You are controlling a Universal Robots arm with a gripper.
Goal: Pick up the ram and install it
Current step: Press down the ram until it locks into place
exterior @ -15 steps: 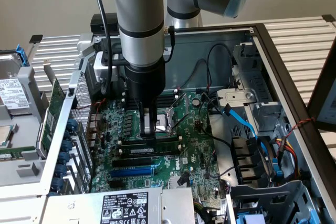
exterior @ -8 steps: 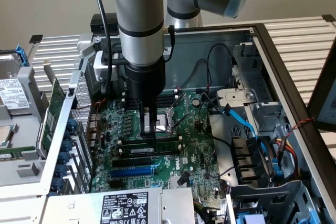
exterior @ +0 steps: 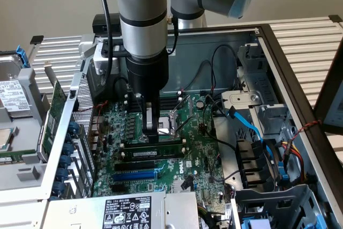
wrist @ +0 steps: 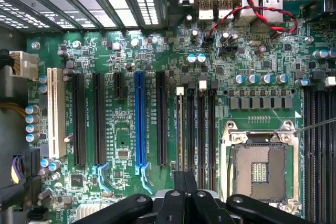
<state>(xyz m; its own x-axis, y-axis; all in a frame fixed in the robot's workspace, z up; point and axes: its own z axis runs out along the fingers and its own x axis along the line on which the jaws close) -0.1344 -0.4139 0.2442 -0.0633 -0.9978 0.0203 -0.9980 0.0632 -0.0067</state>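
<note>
The ram (exterior: 155, 154) is a thin green stick with a white label strip. It stands on edge in a memory slot on the motherboard (exterior: 203, 159), between two white clips. In the wrist view the ram (wrist: 180, 129) appears edge-on in the slot nearest the black and blue expansion slots. My gripper (exterior: 151, 135) points straight down over the stick's middle, its tips at or just behind the top edge. The black fingers (wrist: 176, 198) are pressed together, so my gripper (wrist: 184, 190) is shut with nothing between them.
The CPU socket (wrist: 260, 169) lies just beyond the empty memory slots (wrist: 202, 124). Blue cables (exterior: 249, 127) and drive bays fill the exterior view's right. A larger green card (exterior: 53, 116) leans outside the case at the left. Red and black wires (wrist: 252, 3) cross near the rear ports.
</note>
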